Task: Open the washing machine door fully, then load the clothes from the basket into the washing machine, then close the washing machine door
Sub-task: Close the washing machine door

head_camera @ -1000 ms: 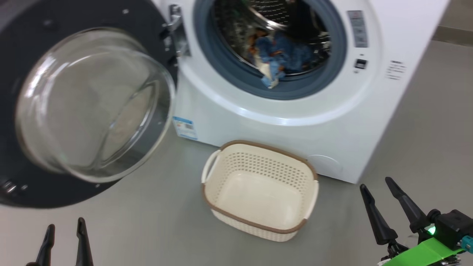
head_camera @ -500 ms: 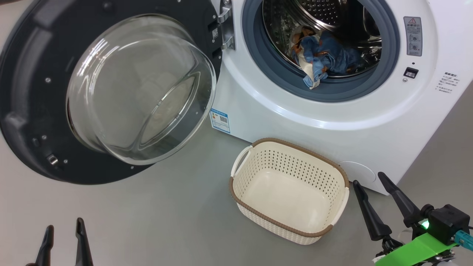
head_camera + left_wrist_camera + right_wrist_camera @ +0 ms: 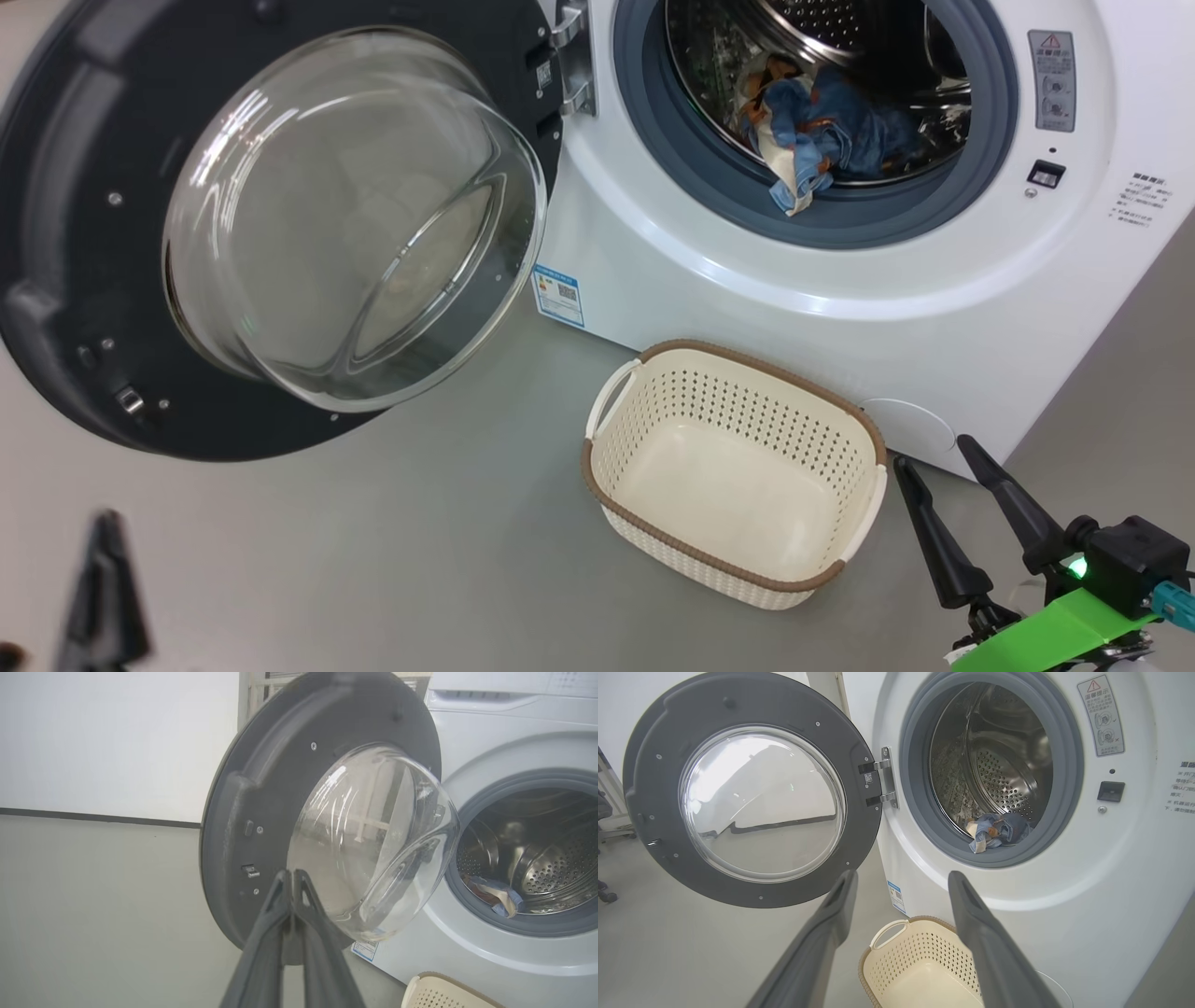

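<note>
Step in hand: by my reading, closing the washing machine door (image 3: 355,215); the clothes (image 3: 822,131) lie in the drum (image 3: 1004,774) and the basket (image 3: 747,411) is bare.
Left pincer (image 3: 292,873): closed on nothing, tips aimed at the door's lower inner rim, not touching it.
Right pincer (image 3: 934,451): wide open and empty, above the floor (image 3: 420,541), just beside the basket's right end.
Door: swung wide on its hinge (image 3: 571,56) at the opening's left edge.
Basket: on the floor, near the lower front edge of the washing machine (image 3: 747,308).
Doing it well: push on the flat dark rim at the edge far from the hinge, not on the glass bulge, which would probably let the tips slide. Follow the arc and press until the latch catches.
Watch: a pale flap of cloth droops at the drum's front lip by the gasket (image 3: 840,229) and could get pinched.
Materials: glossy clear domed glass; matte dark plastic rim; perforated steel drum; soft grey-blue rubber; limp printed fabric; cream perforated plastic with a brown woven-look rim.
</note>
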Controlling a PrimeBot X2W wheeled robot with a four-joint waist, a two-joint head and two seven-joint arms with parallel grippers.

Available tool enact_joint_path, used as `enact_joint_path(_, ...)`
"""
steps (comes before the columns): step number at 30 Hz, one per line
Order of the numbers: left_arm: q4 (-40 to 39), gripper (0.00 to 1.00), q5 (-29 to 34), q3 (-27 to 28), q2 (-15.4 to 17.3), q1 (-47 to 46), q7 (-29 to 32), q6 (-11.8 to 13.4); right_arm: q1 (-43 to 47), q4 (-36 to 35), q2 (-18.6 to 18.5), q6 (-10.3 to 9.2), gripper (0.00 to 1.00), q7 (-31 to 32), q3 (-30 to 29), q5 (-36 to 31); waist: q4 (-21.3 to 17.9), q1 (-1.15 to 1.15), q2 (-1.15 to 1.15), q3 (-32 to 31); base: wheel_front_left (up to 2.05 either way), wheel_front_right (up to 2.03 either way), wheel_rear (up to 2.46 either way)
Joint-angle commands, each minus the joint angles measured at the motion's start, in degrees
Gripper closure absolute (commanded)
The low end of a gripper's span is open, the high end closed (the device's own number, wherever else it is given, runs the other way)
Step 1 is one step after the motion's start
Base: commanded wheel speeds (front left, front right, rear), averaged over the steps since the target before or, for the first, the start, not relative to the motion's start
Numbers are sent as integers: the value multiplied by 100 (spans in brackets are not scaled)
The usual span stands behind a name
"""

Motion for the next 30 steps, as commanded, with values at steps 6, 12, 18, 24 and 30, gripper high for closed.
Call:
enact_joint_path(6, -534, 100, -1204, 499, 938, -958, -53, -21, -149, -156, -187, 31, 0, -45, 68, -6, 19, 0, 0, 174, 0, 0, 0)
enact_joint_path(12, -64, 100, -2774, 764, 2015, -2042, 304, -21, -255, -172, -242, 31, 0, -45, 92, -6, -3, 0, 0, 354, 0, 0, 0)
enact_joint_path(18, 1296, 100, -4165, 914, 2743, -3266, 1012, -21, -380, -202, -340, 31, 0, -45, 165, 5, -72, 0, 0, 614, 0, 0, 0)
enact_joint_path(24, 2425, 100, -4603, 769, 3243, -3960, 1560, -21, -532, -230, -476, 31, 0, -45, 244, 20, -179, 0, 0, 879, 0, 0, 0)
enact_joint_path(30, 3270, 100, -4925, 379, 3517, -4521, 2312, -21, -614, -255, -644, 31, 0, -45, 242, 51, -226, 0, 0, 1110, 0, 0, 0)
